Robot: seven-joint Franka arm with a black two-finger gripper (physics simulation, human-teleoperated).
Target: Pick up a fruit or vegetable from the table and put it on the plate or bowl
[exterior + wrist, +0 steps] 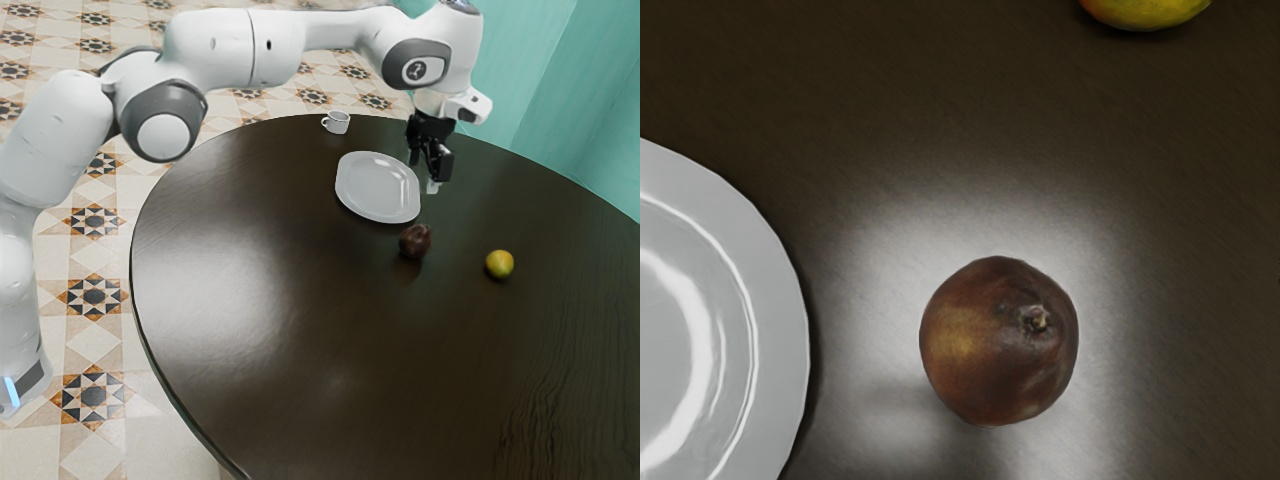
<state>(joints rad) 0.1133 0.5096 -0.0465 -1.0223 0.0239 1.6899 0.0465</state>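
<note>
While the gripper (pixel 432 183) hangs above the table (pixel 300 320), just past the rim of the white plate (pixel 377 186), it has hold of nothing; from this side I cannot tell how far open it is. The dark brown fruit (pixel 415 240) lies on the bare tabletop near the plate's edge toward the exterior view's right. The yellow-green fruit (pixel 499 263) lies farther toward that side, apart from it.

Risks, as I judge them:
- The brown fruit is rounded and the tabletop looks smooth, so a descent that meets one side first could roll it away or against the plate.
- The plate lies close to the fruit on one side, so a wide or skewed approach could strike its rim.
- A shallow grasp on the curved skin could let the fruit slip out during the carry.

Views compared: the wrist view looks down on the brown fruit (pixel 998 340), showing its stem end and the strip of bare table between it and the plate – detail the exterior view lacks. The exterior view alone gives the hand's height over the table, the whole plate and a small white cup (pixel 336 122) beyond it
</note>
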